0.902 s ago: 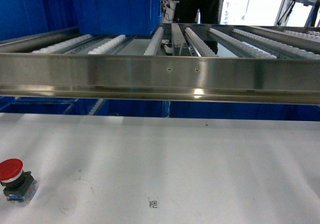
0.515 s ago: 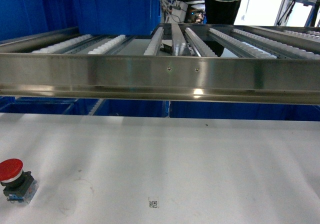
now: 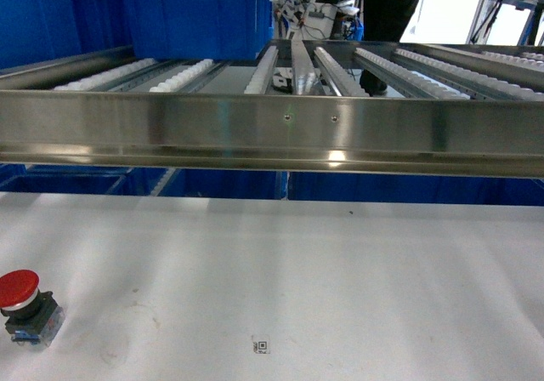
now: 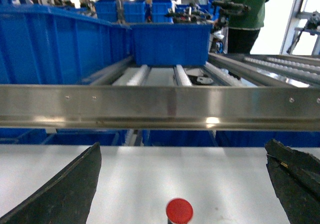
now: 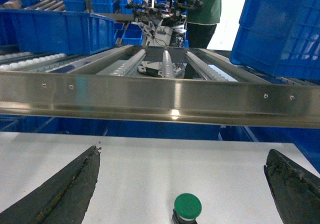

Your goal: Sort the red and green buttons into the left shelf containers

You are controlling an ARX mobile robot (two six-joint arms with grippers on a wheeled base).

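Head view: the red button (image 3: pixel 23 304) is seen upright on the white table (image 3: pixel 340 287) at the far lower left. No gripper is in this view. A steel shelf rail (image 3: pixel 272 134) spans the frame above the table's far edge, with roller tracks behind it; blue bins (image 3: pixel 170 15) stand on the rollers at upper left. A small printed marker (image 3: pixel 261 346) lies on the table near bottom centre.

Left wrist view: the left gripper (image 4: pixel 185 184) is spread wide, and the red button (image 4: pixel 179 210) is framed between its fingers, untouched (only the cap is visible at the bottom edge). The rail crosses ahead, a blue bin (image 4: pixel 170 43) beyond it.

Right wrist view: the right gripper (image 5: pixel 185 184) is likewise spread, empty. The green button (image 5: pixel 187 207) is seen between its fingers, clear of both. A person in green (image 5: pixel 202 9) stands behind the shelf.
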